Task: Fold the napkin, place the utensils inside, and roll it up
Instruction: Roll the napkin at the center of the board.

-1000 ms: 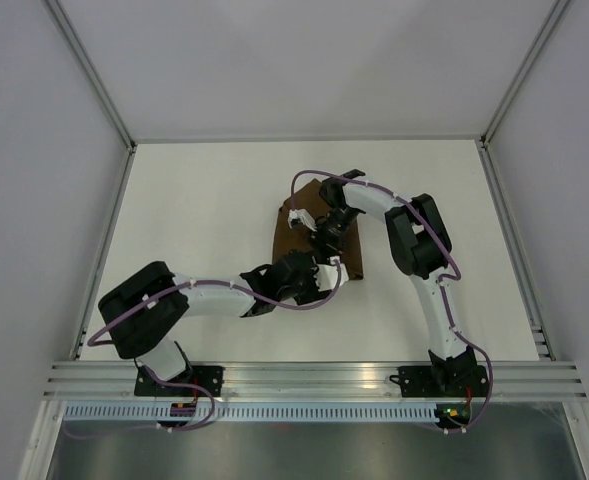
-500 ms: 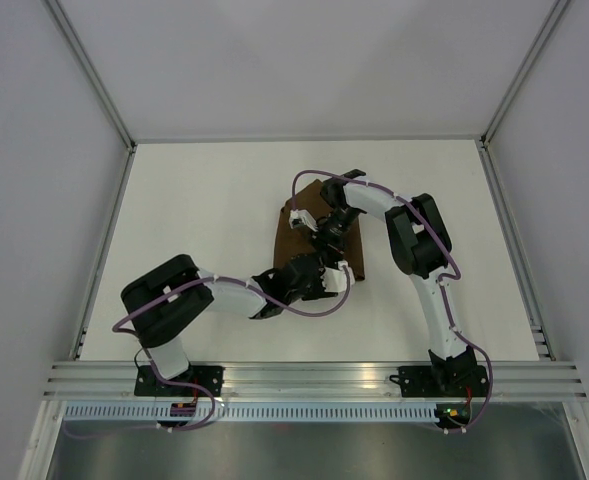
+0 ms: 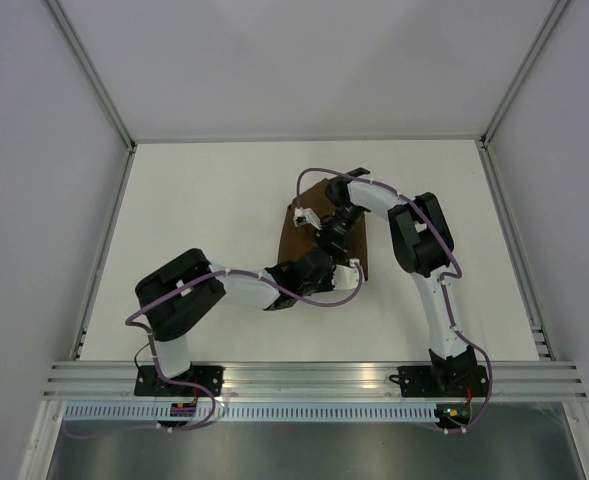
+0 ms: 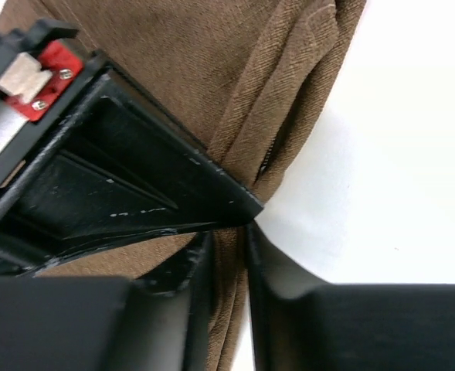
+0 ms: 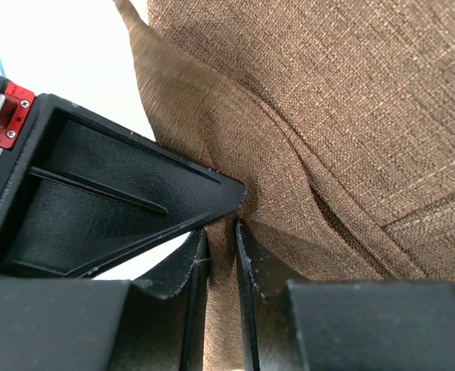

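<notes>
The dark brown napkin lies bunched in the middle of the white table, mostly covered by both arms. My left gripper is at its near right edge. In the left wrist view the gripper is shut on a folded hem of the napkin, and the cloth runs down between the fingers. My right gripper is at the napkin's near edge, beside the left one. In the right wrist view it is shut on a raised ridge of the napkin. No utensils are in view.
White table bounded by grey walls and metal posts at the back corners. A purple cable loops off the right arm above the napkin. The two grippers are close together over the cloth.
My left arm has slid right along the napkin's near edge and its jaws have closed onto the hem. The right gripper has kept its grip and shifted slightly.
</notes>
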`<state>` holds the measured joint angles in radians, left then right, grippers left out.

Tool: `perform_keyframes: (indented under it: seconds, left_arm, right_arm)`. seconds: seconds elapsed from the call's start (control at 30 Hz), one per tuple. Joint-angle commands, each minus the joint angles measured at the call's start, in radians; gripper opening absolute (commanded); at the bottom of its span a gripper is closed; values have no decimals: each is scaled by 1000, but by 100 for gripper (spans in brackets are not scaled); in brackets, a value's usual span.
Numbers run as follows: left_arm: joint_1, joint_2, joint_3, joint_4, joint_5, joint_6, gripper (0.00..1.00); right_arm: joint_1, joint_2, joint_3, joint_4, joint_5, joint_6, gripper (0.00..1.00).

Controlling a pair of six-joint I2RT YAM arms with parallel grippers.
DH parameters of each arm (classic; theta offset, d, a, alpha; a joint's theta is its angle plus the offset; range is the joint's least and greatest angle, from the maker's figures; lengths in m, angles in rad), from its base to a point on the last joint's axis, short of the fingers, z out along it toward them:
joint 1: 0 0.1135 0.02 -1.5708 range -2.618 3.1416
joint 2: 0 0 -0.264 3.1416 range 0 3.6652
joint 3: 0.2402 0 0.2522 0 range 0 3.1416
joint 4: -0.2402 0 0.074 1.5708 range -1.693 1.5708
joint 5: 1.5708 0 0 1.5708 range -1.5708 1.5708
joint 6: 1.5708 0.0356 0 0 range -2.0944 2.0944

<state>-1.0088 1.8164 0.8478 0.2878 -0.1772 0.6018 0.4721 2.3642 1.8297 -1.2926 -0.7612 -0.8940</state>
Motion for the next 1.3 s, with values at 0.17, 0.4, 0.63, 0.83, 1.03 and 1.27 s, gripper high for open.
perform_keyframes:
  seconds: [0.17,0.4,0.63,0.83,1.03,1.27]
  left_arm:
    - [6,93,79,-202,113,-63,14]
    - [50,92,128,-282,237,-106,2]
    - [98,103,178,-372,347,-135,2]
    - [147,115,252,-469,447,-152,2]
    - [211,136,335,-561,576,-175,2]
    - [300,230,514,-746,770,-204,2]
  right_arm:
    - [0,29,-38,95,143,-48,11]
    - [-16,-75,-105,168,142,0,44]
    - [-52,-190,-152,223,114,62,57]
    - [-115,-279,-196,288,82,136,60]
    - [-188,-382,-285,413,56,214,60]
    - [-251,-600,-528,703,83,305,61]
